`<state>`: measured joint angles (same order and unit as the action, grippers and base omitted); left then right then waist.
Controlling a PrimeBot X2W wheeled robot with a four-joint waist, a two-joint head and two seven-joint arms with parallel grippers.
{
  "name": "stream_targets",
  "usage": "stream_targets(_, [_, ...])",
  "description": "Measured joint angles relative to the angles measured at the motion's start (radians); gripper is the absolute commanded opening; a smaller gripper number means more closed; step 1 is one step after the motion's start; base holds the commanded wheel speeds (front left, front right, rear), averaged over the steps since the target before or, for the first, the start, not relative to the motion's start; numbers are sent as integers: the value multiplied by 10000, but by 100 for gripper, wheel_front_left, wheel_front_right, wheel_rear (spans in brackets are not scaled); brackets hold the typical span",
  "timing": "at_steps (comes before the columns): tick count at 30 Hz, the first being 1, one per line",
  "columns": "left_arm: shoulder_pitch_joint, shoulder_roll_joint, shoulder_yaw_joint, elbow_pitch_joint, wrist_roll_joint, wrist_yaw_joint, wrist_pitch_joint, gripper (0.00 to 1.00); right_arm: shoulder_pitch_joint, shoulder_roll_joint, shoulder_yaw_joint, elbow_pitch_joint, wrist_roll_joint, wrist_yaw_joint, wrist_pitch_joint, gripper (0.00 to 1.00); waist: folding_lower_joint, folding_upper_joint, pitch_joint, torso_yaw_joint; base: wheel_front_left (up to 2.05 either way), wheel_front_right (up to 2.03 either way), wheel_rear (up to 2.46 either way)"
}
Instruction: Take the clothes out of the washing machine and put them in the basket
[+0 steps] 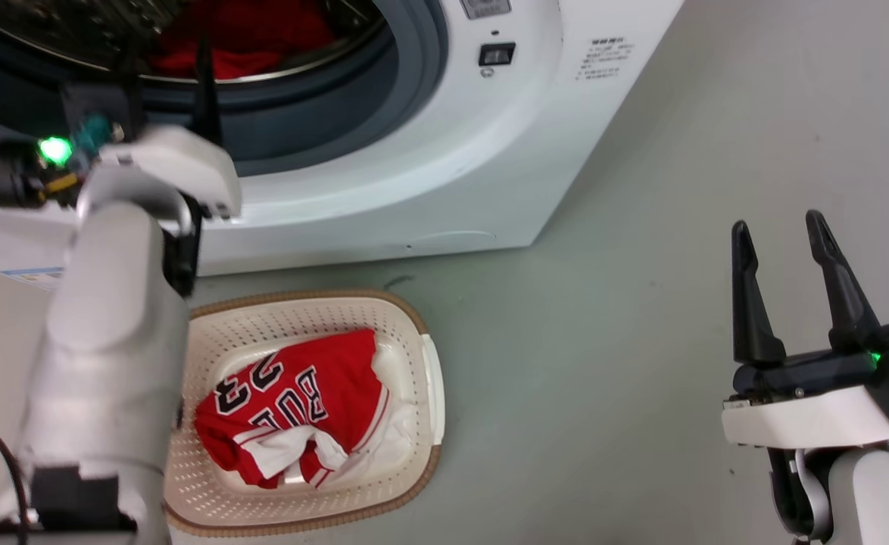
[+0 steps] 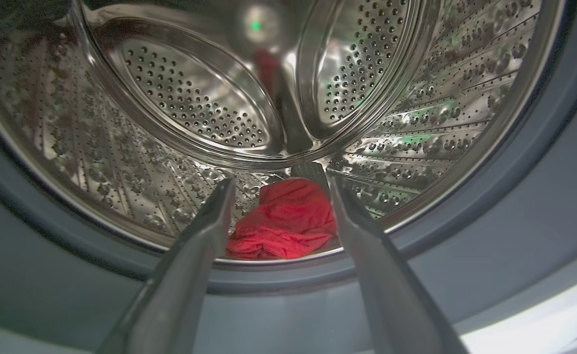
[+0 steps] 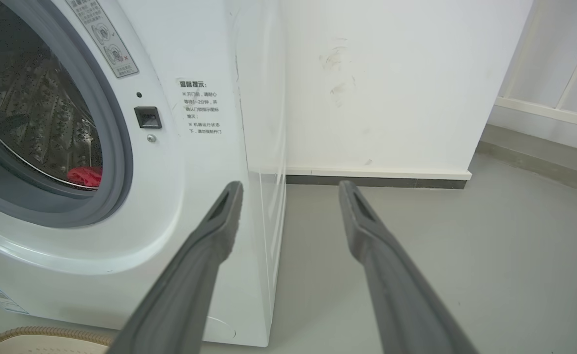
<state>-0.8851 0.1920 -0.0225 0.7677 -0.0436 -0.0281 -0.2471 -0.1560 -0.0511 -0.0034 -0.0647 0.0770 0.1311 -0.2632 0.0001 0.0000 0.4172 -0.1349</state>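
The white washing machine [image 1: 414,189] stands with its porthole open. A crumpled red garment [image 2: 283,226] lies at the bottom front of the steel drum [image 2: 190,98]; it also shows in the head view [image 1: 240,45] and the right wrist view [image 3: 84,175]. My left gripper [image 2: 281,183] is open at the porthole's mouth, its fingers pointing at that garment but short of it. Below the machine, the cream basket [image 1: 301,297] holds a red jersey [image 1: 293,401] with black lettering. My right gripper [image 1: 785,227] hangs open over the floor, holding nothing.
The grey rubber seal [image 2: 514,221] rings the drum opening close around my left fingers. My pale left forearm [image 1: 104,363] overlaps the basket's left side. Grey floor [image 1: 603,341] spreads to the right of the basket. A white wall with a baseboard [image 3: 377,172] stands behind the machine.
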Motion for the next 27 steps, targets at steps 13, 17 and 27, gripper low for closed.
stream_targets(13, [-4149, 1317, -623, 3421, 155, -865, 2855, 100, -686, 2, 165, -134, 458, 0, 0, 100, 1, 0, 1416, -816, 0, 0, 0])
stream_targets(17, [-5095, 1664, -909, 3944, 121, -968, 3981, 100, -793, 4, 155, -190, 571, 0, 0, 100, 1, 0, 1836, -1040, 0, 0, 0])
stream_targets(27, [-6235, 2027, -1344, 4617, -449, -1009, 5802, 100, -1106, 2, 199, -297, 823, 0, 0, 100, 0, 0, 2751, -1496, 0, 0, 0])
